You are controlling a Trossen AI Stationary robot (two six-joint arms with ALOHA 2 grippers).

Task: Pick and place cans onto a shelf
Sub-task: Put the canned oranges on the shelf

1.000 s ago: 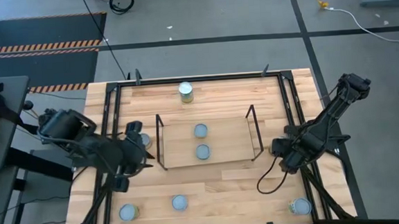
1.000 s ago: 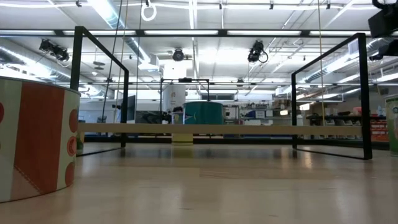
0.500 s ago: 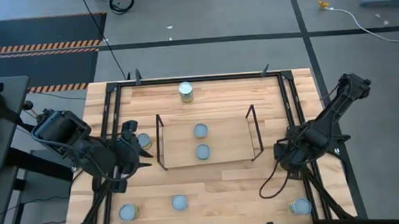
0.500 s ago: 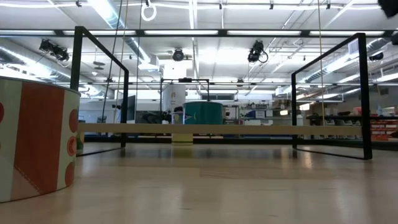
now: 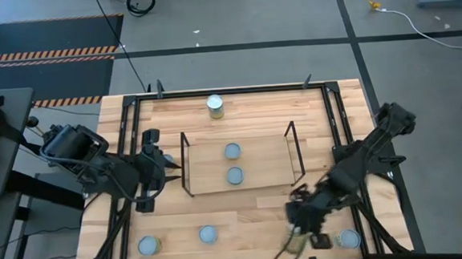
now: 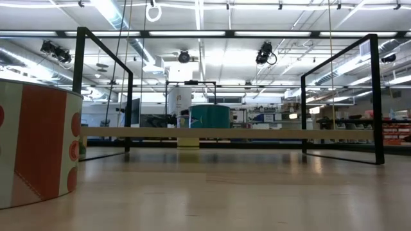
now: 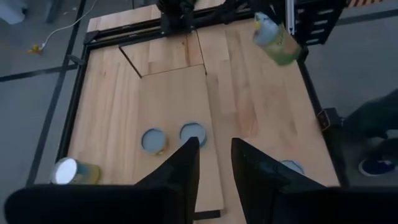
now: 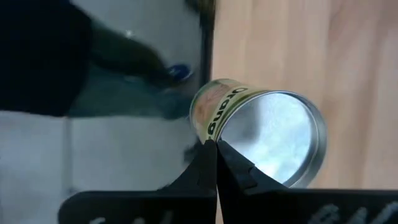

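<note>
Several small tins stand upright on the wood table. Two are on the shelf: one can farther back and one nearer. My right gripper is raised near the table's near edge, shut, its tips pinching the rim of an orange-labelled can, which also shows in the high view. My left gripper is open and empty at the shelf's left end, beside a partly hidden can. My right gripper's shut fingertips are higher than the near-right can. The held can is tilted, off the table.
Other cans stand at the far edge, near left and near middle. A black frame rims the tabletop. In the low view a red-and-white can fills the left side, with the shelf base behind it.
My right gripper has swung from beside the shelf's right end toward the table's near edge, rising as it went with the orange-labelled can. My left gripper has turned a little beside the shelf's left end. No other can has moved.
</note>
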